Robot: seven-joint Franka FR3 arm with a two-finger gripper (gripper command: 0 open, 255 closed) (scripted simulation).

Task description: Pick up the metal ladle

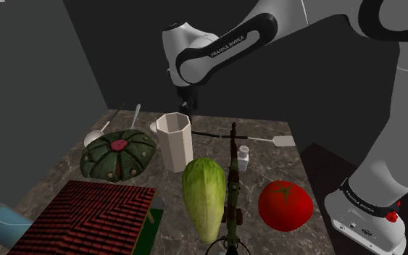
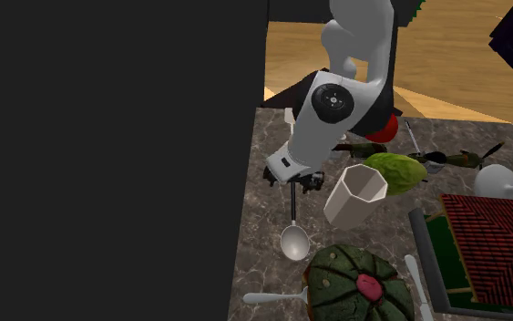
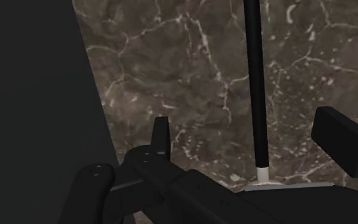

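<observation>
The grasp approach is judged to be in hand. The ladle [image 2: 292, 239] is laid on the marble counter [image 2: 263, 260] beside the dark wall [image 2: 108, 164]. Its handle is straddled by the gripper [image 3: 244, 130], whose fingers [image 3: 161, 135] are spread apart, seemingly without contact. Lowering and closing are called for next.

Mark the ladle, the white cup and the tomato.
ladle [image 2: 293, 243]: second exterior view, on its silvery bowl.
white cup [image 1: 174, 145]: shoulder view, on its faceted side wall.
tomato [image 1: 285, 206]: shoulder view, on the red body below the green stem.
</observation>
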